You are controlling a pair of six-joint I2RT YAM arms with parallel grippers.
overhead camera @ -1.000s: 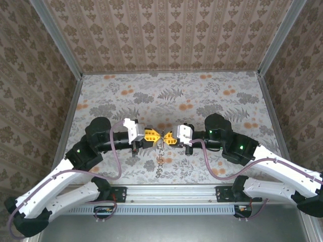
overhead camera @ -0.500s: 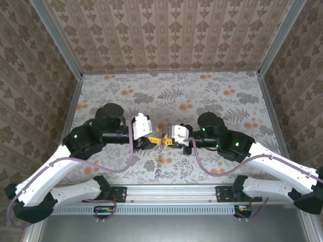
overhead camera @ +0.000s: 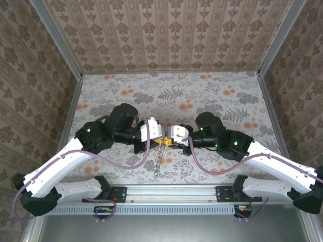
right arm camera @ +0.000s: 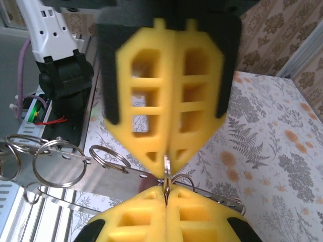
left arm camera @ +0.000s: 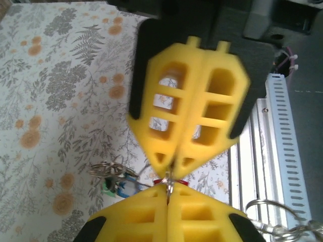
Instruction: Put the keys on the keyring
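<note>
While both arms are facing each other tip to tip over the middle of the floral surface (overhead camera: 212, 96), left tool (overhead camera: 158, 140) and right tool (overhead camera: 168, 141) are both sitting pressed together, each pinching the thin wire of the keyring (right arm camera: 165, 175). Ring is hanging between the two tips, with its chain (overhead camera: 158, 164) trailing toward 6 o'clock. From the left wrist, green key (left arm camera: 108, 187) is lying at 8 o'clock of the pinch and red key (left arm camera: 159, 180) is peeking out right at it. Can't tell if either is threaded on.

floral table (overhead camera: 212, 93), patterned walls (overhead camera: 166, 35), metal rail (overhead camera: 171, 191)
</note>
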